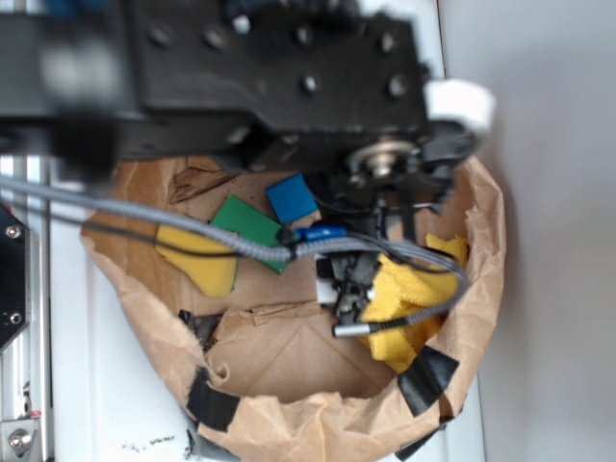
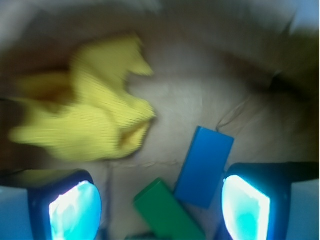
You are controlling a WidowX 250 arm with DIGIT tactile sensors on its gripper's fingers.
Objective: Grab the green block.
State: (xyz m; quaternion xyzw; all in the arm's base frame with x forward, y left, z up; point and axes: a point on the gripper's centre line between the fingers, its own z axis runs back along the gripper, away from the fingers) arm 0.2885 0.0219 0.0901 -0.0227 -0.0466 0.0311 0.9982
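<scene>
End effector [image 2: 160,210]: jaws spread wide, holding nothing; pads [image 2: 76,210] glare pale blue in the blurred wrist view. No legible writing or labels. Green block [image 2: 167,212]: flat on the paper, between the jaws at the lower edge, touching neither pad. Blue block [image 2: 205,165]: just beside it, overlapping one corner. Yellow cloth [image 2: 95,117]: crumpled, further out. Paper bag [image 1: 289,423]: brown, holds everything

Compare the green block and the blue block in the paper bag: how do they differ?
The green block is green; the blue block is blue. In the wrist view the green block lies nearer the open gripper, partly cut off by the frame, while the blue block shows whole, farther away. They tilt in different directions. Both are flat rectangular slabs lying side by side.
</scene>
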